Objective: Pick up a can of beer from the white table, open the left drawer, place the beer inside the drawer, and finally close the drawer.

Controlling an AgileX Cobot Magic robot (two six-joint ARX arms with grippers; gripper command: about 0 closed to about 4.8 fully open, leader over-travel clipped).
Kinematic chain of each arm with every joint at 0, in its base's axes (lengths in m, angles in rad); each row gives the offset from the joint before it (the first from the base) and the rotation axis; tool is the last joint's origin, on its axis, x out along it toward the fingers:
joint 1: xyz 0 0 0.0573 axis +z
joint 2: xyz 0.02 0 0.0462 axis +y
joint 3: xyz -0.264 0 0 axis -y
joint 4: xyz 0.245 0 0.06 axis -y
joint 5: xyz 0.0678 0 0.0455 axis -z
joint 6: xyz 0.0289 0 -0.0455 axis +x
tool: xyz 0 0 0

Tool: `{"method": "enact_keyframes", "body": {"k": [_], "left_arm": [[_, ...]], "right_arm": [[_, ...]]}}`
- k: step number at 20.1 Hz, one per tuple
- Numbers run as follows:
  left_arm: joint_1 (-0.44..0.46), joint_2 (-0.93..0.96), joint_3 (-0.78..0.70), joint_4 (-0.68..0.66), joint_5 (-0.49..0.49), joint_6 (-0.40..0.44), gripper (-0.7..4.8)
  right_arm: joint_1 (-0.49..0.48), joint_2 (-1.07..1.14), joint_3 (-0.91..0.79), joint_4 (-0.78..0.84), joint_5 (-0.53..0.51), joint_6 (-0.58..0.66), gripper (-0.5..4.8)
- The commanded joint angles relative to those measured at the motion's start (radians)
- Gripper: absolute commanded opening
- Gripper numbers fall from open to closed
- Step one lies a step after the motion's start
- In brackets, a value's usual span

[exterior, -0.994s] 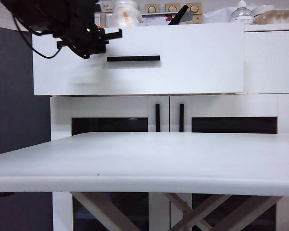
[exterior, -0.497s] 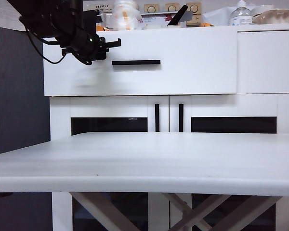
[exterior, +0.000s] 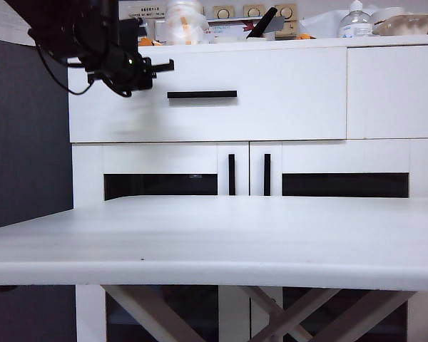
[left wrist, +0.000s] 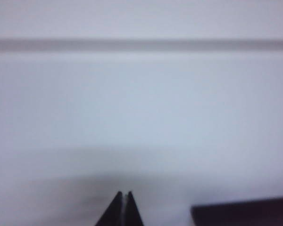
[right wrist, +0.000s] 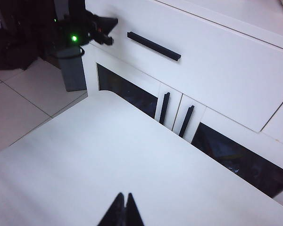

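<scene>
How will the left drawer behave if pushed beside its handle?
The left drawer likely slides rigidly: flat solid front. The shut left end effector sits left of the handle, so it may skew. The right end effector, shut, hovers over the white table.

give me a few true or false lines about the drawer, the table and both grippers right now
1. The left drawer is pulled wide open. False: its front sits about level with the neighbouring front.
2. The left gripper is beside the drawer's black bar handle, fingers shut. True.
3. A can of beer stands on the white table. False: no can shows on it.
4. The right gripper hangs over the table, fingers shut. True.
5. The right gripper holds a bottle. False: it holds nothing.
</scene>
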Motion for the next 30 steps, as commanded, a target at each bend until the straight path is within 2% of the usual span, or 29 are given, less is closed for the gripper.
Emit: {"method": "enact_keyframes", "body": {"k": [1, 5, 8, 10, 16, 18, 22, 26, 30], "left_arm": [[0.010, -0.003, 0.055, -0.049, 0.012, 0.008, -0.06], [0.010, -0.014, 0.075, -0.109, 0.035, 0.008, -0.06], [-0.006, -0.069, 0.074, -0.208, 0.046, 0.008, -0.06], [-0.012, -0.131, 0.073, -0.273, 0.046, 0.007, -0.06], [-0.032, -0.372, 0.072, -0.404, 0.049, 0.000, -0.06], [-0.036, -0.468, 0.072, -0.490, 0.048, 0.000, -0.06], [-0.053, -0.636, 0.048, -0.674, 0.047, -0.012, -0.06], [-0.140, -0.914, -0.232, -0.666, -0.050, 0.004, -0.06], [-0.269, -1.274, -0.633, -0.561, -0.106, 0.028, -0.06]], "right_arm": [[0.000, -0.004, 0.004, 0.018, -0.002, 0.001, -0.05], [0.000, -0.005, 0.004, 0.019, 0.001, 0.001, -0.05], [0.000, -0.005, 0.004, 0.027, 0.047, 0.000, -0.05], [0.000, -0.005, 0.004, 0.037, 0.072, 0.001, -0.05], [0.000, -0.038, -0.014, 0.032, 0.064, 0.001, -0.05], [0.000, -0.082, -0.070, 0.050, 0.064, 0.002, -0.05], [0.000, -0.250, -0.294, 0.186, 0.061, 0.002, -0.05], [0.000, -0.463, -0.562, 0.340, 0.058, 0.035, -0.05], [0.000, -0.640, -0.782, 0.451, 0.043, 0.057, -0.05]]}}
